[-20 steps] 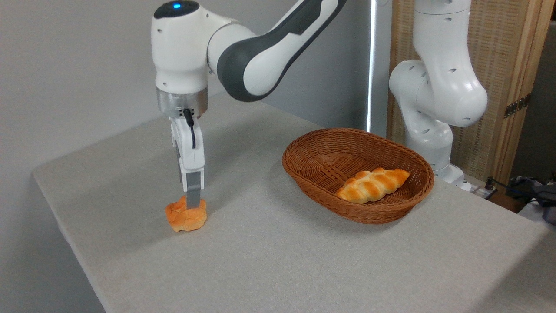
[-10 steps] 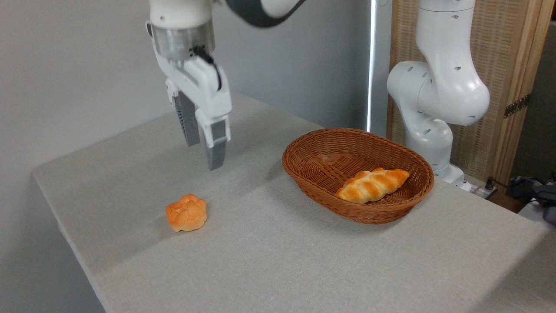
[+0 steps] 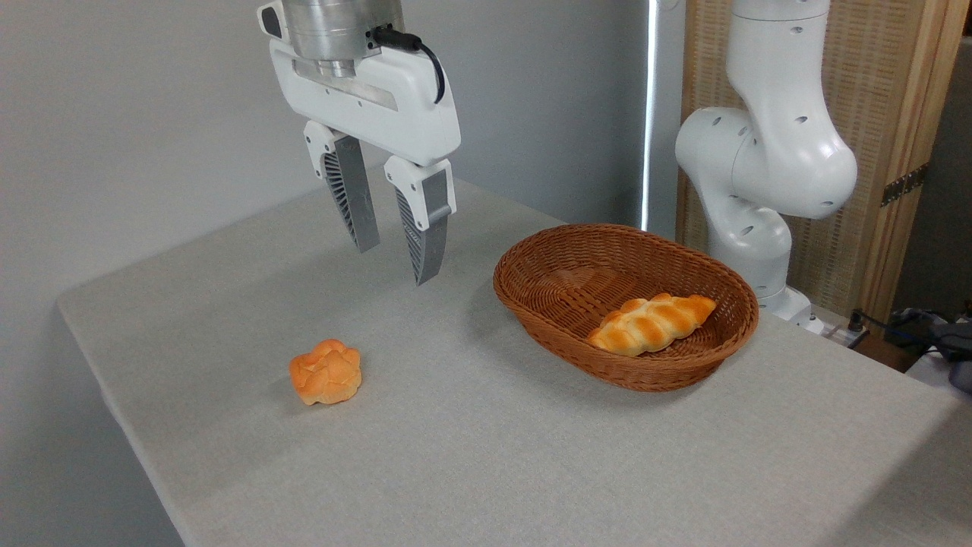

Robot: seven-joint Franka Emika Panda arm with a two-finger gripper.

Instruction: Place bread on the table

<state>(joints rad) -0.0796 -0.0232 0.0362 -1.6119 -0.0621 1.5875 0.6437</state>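
Observation:
The bread [image 3: 326, 372], a small orange-golden bun with a cracked, segmented top, lies by itself on the light grey table [image 3: 486, 456] near its left side. My gripper [image 3: 395, 264] hangs well above the table, up and to the right of the bun and apart from it. Its two ribbed fingers [image 3: 351, 197] stand open with nothing between them.
A brown oval wicker basket [image 3: 562, 251] sits right of centre, holding a pale-golden braided loaf [image 3: 651, 323]. The arm's white base [image 3: 763, 175] rises behind the basket. The table's left edge runs close to the bun; a wooden screen stands at the back right.
The gripper rose off the bun, swung up and to the right and turned so both fingers face the camera. The bun stayed in place.

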